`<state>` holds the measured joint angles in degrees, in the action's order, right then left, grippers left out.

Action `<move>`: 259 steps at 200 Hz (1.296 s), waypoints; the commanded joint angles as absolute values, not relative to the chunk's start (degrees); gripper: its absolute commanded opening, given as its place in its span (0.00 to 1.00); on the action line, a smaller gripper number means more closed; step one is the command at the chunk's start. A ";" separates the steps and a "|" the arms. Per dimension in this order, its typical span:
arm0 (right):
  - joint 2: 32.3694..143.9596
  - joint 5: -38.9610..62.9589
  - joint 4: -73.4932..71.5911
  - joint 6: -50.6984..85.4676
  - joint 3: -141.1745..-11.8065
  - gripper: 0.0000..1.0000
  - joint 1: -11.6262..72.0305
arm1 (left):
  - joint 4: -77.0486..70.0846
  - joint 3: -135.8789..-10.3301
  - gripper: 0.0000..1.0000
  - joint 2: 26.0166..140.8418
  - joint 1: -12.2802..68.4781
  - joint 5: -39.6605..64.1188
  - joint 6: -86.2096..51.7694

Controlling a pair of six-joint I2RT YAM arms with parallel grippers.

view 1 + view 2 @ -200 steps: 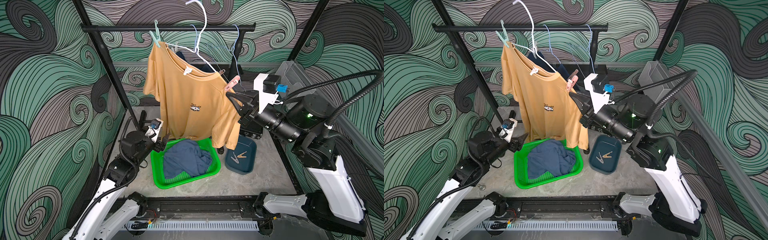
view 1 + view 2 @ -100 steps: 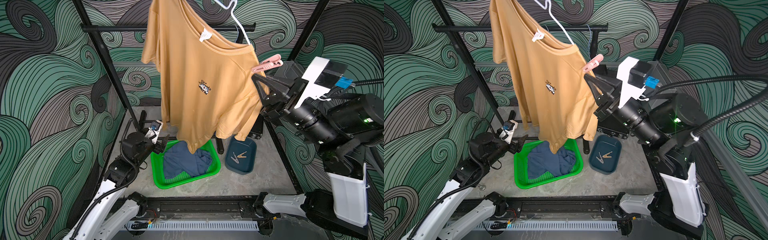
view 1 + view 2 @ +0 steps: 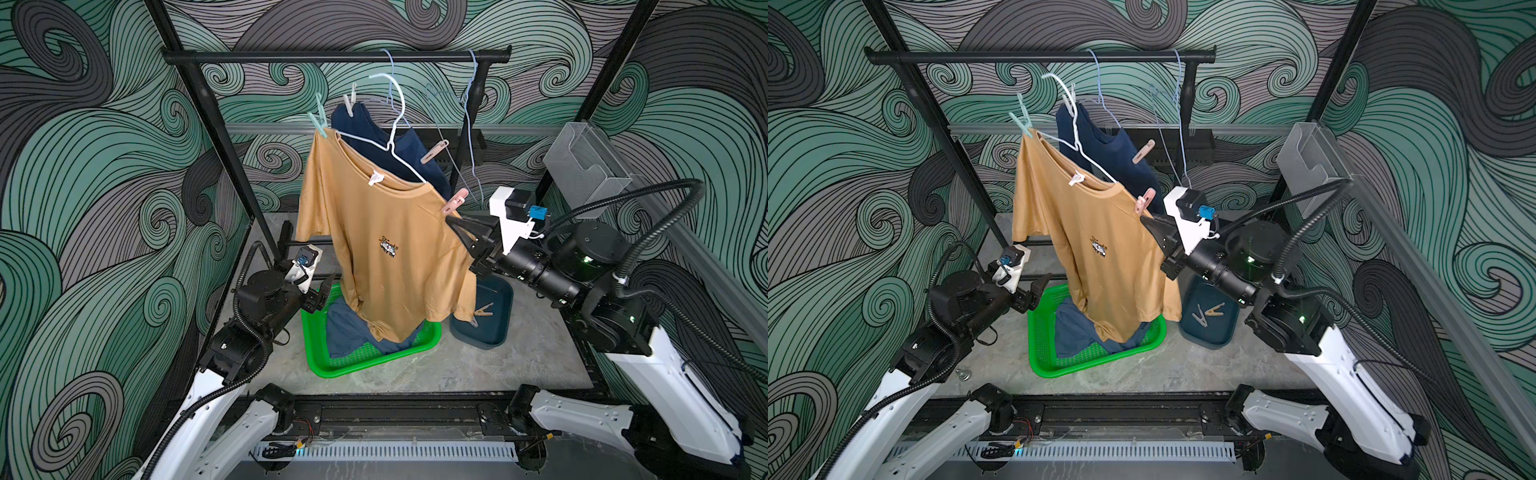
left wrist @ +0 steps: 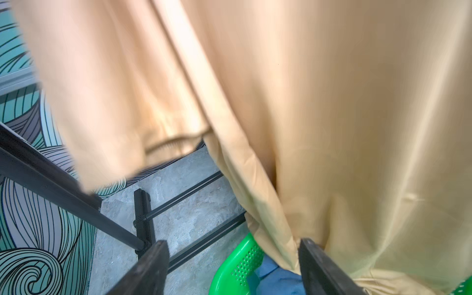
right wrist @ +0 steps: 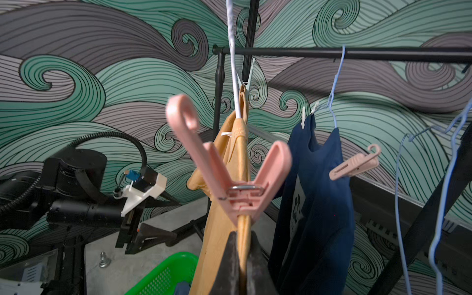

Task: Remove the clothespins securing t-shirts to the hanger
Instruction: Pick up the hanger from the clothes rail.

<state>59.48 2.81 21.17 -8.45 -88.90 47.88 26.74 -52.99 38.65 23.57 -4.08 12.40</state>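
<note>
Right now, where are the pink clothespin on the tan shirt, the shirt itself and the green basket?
pink clothespin [image 5: 238,201], right wrist view, on its body below the spring.
tan shirt [image 3: 365,282], in a top view, on its front.
green basket [image 3: 314,340], in a top view, on its side wall.

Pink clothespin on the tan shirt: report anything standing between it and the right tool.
Nothing visible stands between them. The right tool is shut on the shoulder edge of the tan shirt, just below the pink clothespin, which is clipped on that same edge. The tool grips cloth, not the pin.
</note>
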 commanded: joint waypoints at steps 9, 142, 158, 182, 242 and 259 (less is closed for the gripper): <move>53.86 3.08 16.19 -5.27 -83.95 0.00 47.04 | 28.39 -52.19 0.80 36.87 23.03 -5.11 12.62; 54.30 24.40 18.63 -4.06 -68.99 0.00 36.36 | 27.59 -52.04 0.79 36.05 23.05 -1.30 14.66; 54.33 25.84 18.67 -5.06 -67.13 0.00 36.44 | 27.00 -52.34 0.79 36.44 23.03 1.84 16.67; 54.97 28.42 22.19 -7.59 -67.04 0.00 36.32 | 27.46 -54.29 0.79 37.92 23.03 6.58 20.10; 54.34 36.90 28.41 -9.08 -70.27 0.00 33.03 | 29.09 -60.52 0.79 40.08 23.03 10.72 24.05; 54.49 39.11 32.48 -10.47 -72.08 0.00 32.44 | 29.61 -62.12 0.79 40.32 23.03 11.19 25.28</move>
